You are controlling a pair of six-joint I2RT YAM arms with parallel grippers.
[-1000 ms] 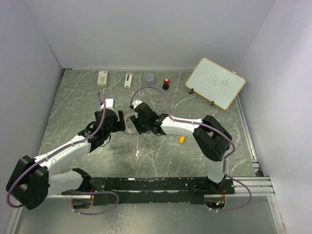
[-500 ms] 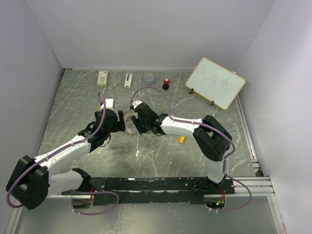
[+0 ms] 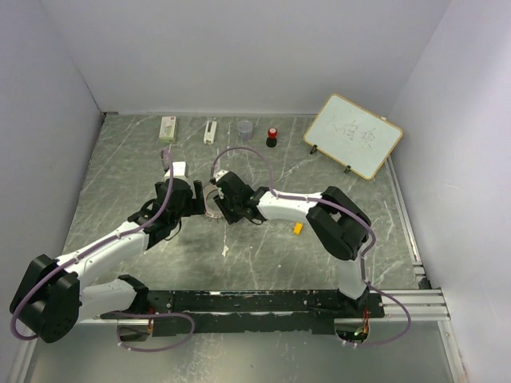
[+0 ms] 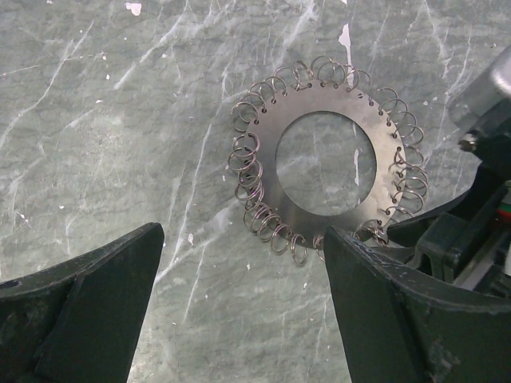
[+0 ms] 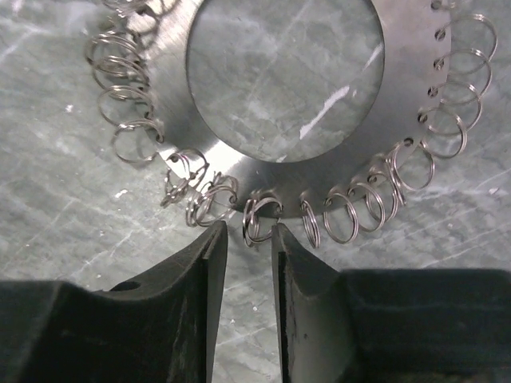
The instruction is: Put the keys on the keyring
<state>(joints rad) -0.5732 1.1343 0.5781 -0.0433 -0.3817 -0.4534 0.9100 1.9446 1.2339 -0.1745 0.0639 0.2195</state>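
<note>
Flanking keyring point(image 5: 403, 72) rim loop point(image 5: 259, 217), R jaws narrow; L jaws wide, empty.

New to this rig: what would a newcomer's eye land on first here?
The keyring, a flat metal disc fringed with wire loops, lies on the marbled table. The right end effector stands with a narrow gap at one loop; the left end effector gapes wide beside the disc. A yellow block lies apart, further right.

Keyring point(image 5: 403, 88) top cut off by right-wrist frame edge; whiteboard point(image 3: 352, 136) writing too small to read.
</note>
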